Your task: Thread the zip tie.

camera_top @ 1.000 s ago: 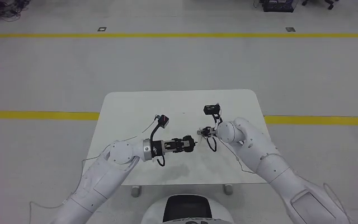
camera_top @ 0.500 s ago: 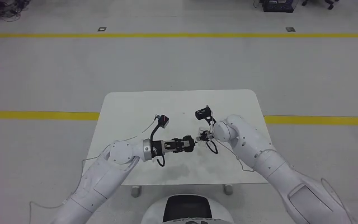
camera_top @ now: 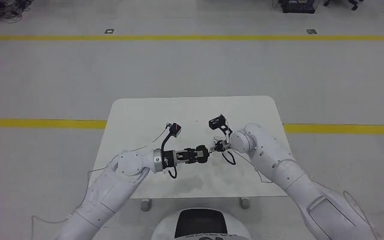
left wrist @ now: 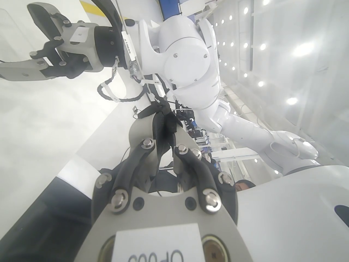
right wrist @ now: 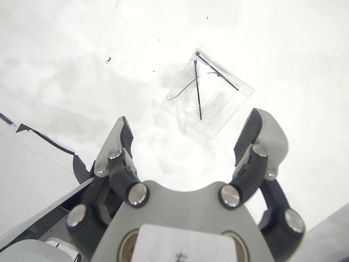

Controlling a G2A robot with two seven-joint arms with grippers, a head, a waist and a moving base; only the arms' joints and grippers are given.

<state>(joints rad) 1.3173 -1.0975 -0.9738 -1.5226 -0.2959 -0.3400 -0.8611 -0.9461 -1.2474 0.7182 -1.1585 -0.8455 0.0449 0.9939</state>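
My left gripper (left wrist: pixel 164 118) is shut on a black zip tie (left wrist: pixel 146 113), whose short free end sticks out past the fingertips. In the top view the left gripper (camera_top: pixel 204 154) hangs over the table's middle, pointing toward my right gripper (camera_top: pixel 217 146) just beside it. The right gripper (left wrist: pixel 19 44) is open with nothing between its fingers and stands apart from the tie. From the right wrist, the right gripper (right wrist: pixel 188 129) is spread wide above a clear box (right wrist: pixel 231 102) holding loose black zip ties (right wrist: pixel 197 91).
The white table (camera_top: pixel 138 120) carries the clear box below the right gripper. A black cable (left wrist: pixel 120 99) loops from the right wrist close to the held tie. Bare tabletop lies to the left and at the back.
The right wrist has turned and shifted slightly left, bringing its open gripper closer to the left gripper. The left arm has held still with the tie.
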